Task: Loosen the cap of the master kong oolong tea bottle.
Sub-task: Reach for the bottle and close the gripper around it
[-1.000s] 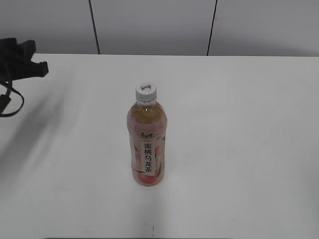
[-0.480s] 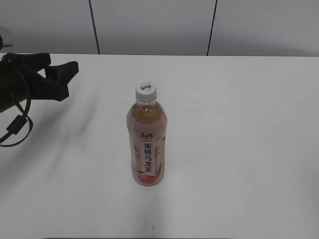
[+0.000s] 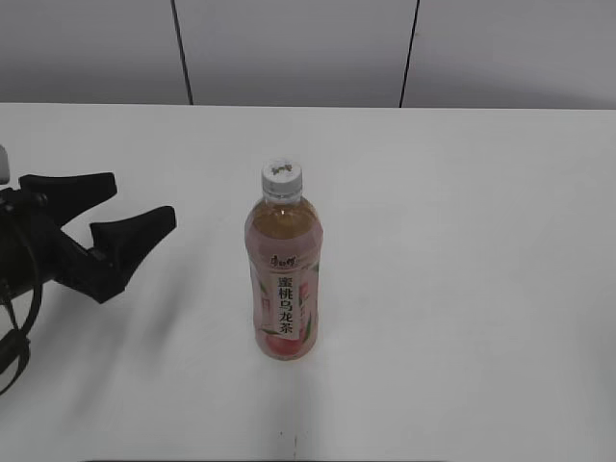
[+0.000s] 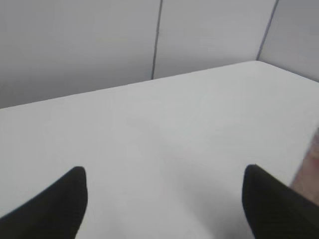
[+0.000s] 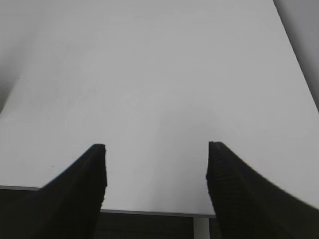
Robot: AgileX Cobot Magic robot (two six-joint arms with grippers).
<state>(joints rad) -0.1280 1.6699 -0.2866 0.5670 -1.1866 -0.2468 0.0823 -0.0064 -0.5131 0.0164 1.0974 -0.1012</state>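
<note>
The master kong oolong tea bottle stands upright in the middle of the white table, with its pink peach label and white strip of black characters facing me. Its white ribbed cap sits on the neck. My left gripper is open and empty to the bottle's left, at about mid-bottle height, jaws pointing toward it. In the left wrist view the gripper shows two wide-apart fingertips and a pink blur of the bottle at the right edge. My right gripper is open and empty; it is out of the exterior view.
The white table runs to a grey panelled wall at the back. The right wrist view shows bare tabletop and the table's near edge below the fingers.
My left gripper has moved from the far left back corner forward and to the right, toward the bottle, with its jaws open. The bottle has not moved.
</note>
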